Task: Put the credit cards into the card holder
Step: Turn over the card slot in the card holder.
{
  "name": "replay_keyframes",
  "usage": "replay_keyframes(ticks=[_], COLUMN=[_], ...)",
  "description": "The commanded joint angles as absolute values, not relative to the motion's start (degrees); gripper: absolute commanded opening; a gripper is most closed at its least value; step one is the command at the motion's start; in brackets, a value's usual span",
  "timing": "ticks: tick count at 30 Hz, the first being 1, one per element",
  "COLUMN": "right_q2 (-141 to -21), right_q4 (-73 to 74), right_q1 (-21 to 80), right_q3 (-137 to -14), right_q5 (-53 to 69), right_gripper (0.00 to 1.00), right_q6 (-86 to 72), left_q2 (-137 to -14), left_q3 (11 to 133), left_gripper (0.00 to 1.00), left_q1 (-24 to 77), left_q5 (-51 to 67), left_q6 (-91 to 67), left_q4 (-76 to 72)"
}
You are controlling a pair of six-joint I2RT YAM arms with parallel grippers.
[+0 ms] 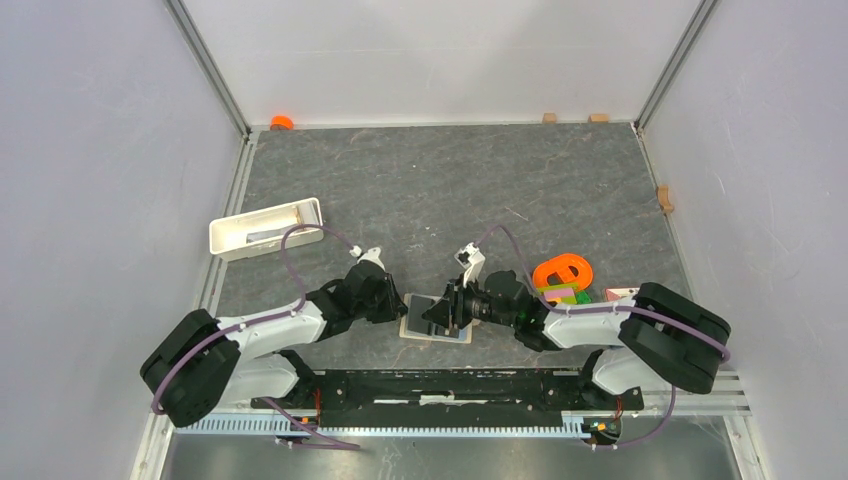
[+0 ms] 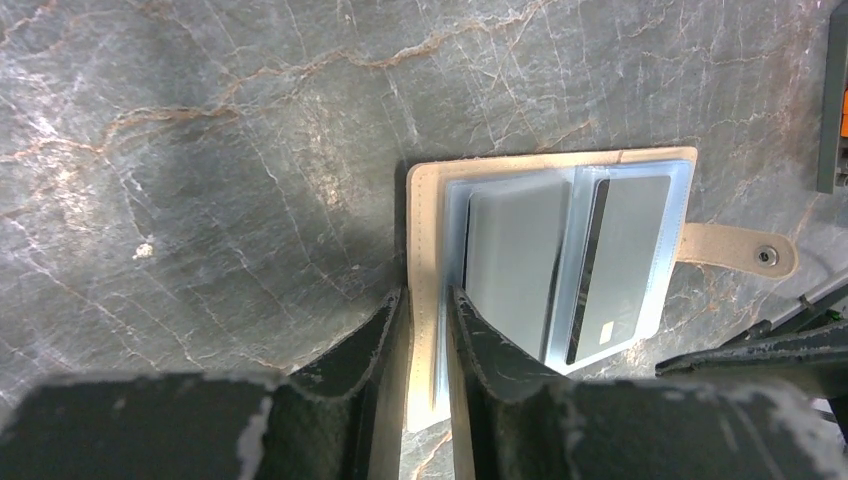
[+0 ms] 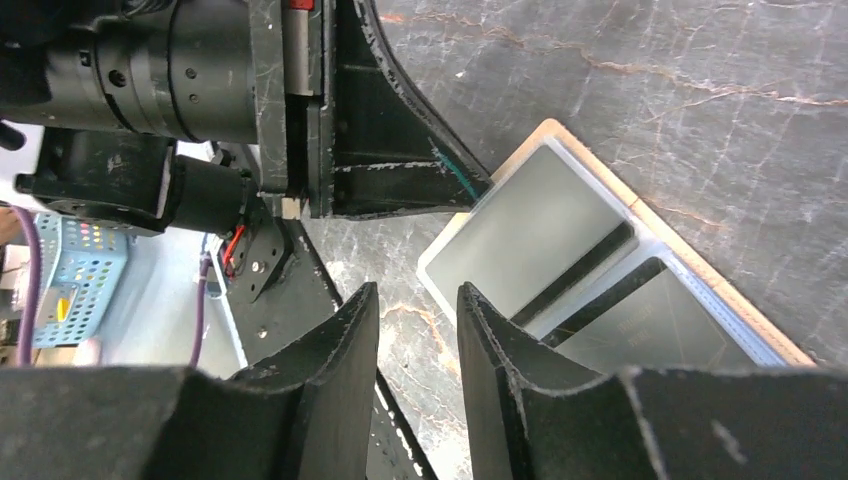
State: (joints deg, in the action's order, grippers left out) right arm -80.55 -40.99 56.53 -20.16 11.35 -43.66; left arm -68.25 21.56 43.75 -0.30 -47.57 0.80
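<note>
Left hand [image 2: 425, 305] straddles left edge of open beige-tan folding card holder [image 2: 560, 250], clamping unclear. Right hand [image 3: 418, 292] open, empty.

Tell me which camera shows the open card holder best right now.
Left wrist: the card holder lies open and almost whole, with its grey cards and snap tab plain. Right wrist shows only part of its pockets. Top external shows it small and partly covered.
</note>
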Motion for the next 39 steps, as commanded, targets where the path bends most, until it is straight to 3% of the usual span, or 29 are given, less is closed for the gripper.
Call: replay_keyframes(ticks=[1,5,10,15,21,39], right_q2=[-78.4,-73.8,-69.6,-69.5,-71.7,-70.9], right_q4=[-37.5,-26.5,-16.9,-17.8,-21.0,-17.8], right_q1=[56.8,56.9,56.6,56.3,56.3,55.8], right_q3=[-22.6,-23.7,-23.3,-20.9,-19.1,-16.1], right_q5=[7.5,0.7,-6.0,-3.0,-0.7,-4.1], right_gripper=[0.39,0.46,0.52,0.53,0.51,0.46], right_q6=[-41.7,-38.2,-37.3,-39.0,-41.9,-47.8], left_q2=[-68.6,-67.1,-62.3,-57.4,-57.8,-66.7], left_q3=[19.7,19.6,21.0,22.3,21.0,19.7], left_gripper=[0.27,0.29,0.39,0.48,0.55,0.55], left_q1=[44.0,44.0,43.9,43.9,43.9,43.9], left_q5=[0.9,0.2,-4.4,-5.9,-1.5,0.2], left_q6=[-48.9,-48.8,-47.1,-46.3,-47.0,-46.4], left_q4=[3.4,4.8,10.3,14.3,8.8,4.1])
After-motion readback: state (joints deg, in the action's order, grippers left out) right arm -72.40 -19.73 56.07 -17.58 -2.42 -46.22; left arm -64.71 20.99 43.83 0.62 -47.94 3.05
